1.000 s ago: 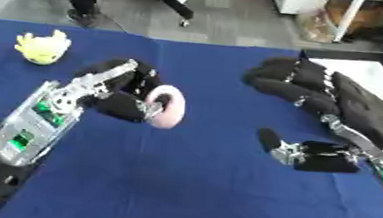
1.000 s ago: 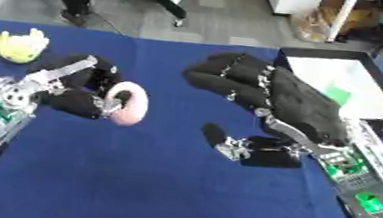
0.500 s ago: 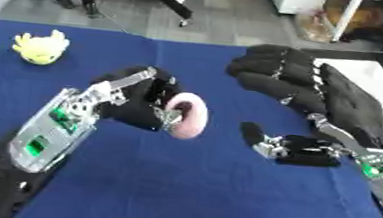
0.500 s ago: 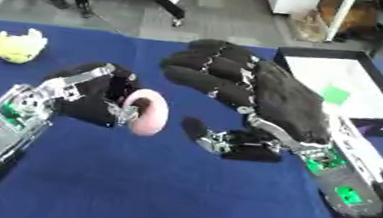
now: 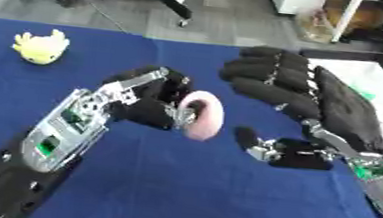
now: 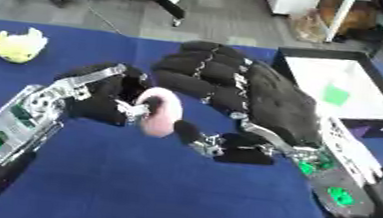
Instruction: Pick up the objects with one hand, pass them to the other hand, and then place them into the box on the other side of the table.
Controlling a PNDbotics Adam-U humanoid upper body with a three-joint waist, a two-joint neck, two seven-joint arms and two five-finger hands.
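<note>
Left hand [image 5: 147, 102] fingers hold pink ring [image 5: 201, 115]; right hand [image 5: 306, 99] fingers wide, just beside

Left hand [image 5: 147, 102] curled in a grasp, right hand [image 5: 306, 99] spread open just beside it

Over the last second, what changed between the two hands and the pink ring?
The left hand, shut on the pink ring, carried it rightward toward the open right hand, which moved in to meet it; no handover yet. The yellow toy and the box kept their places.
</note>
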